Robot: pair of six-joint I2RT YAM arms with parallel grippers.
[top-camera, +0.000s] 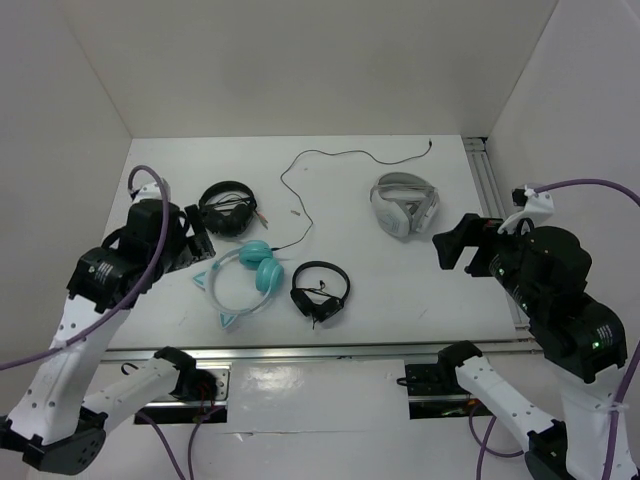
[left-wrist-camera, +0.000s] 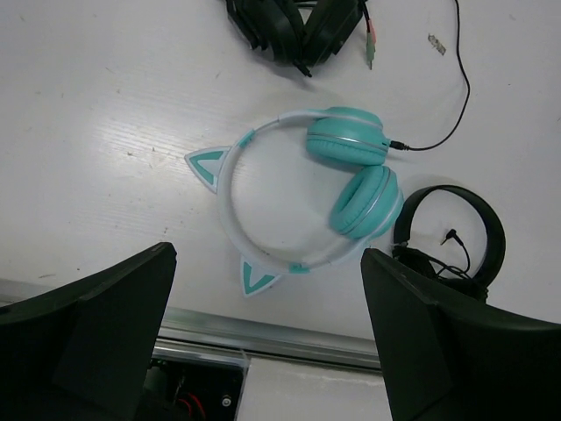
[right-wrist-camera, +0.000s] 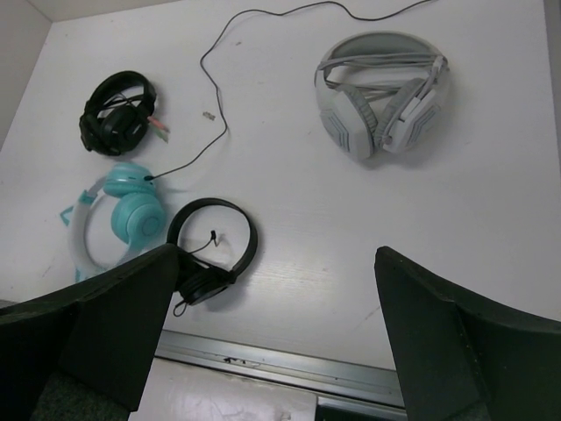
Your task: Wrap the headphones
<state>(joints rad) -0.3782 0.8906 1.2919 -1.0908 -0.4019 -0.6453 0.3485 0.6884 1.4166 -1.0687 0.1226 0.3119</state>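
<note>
The headphones (top-camera: 262, 268) lie flat at the front left of the white table, with two round teal earcups and a pale headband with teal cat ears. Their thin black cable (top-camera: 292, 200) runs from an earcup in loose curves toward the back wall. The left wrist view shows the headphones (left-wrist-camera: 349, 140) just ahead of my left gripper (left-wrist-camera: 267, 253). This left gripper (top-camera: 198, 245) hovers left of them, open and empty. My right gripper (top-camera: 452, 248) hangs open and empty over the right side, far from the headphones (right-wrist-camera: 131, 210).
Small black headphones (top-camera: 320, 292) lie right beside the teal pair. Another black pair (top-camera: 228, 208) with pink and green plugs sits behind them. White-grey headphones (top-camera: 403, 205) rest at the back right. Metal rails run along the near edge (top-camera: 330, 350) and the right side (top-camera: 490, 180).
</note>
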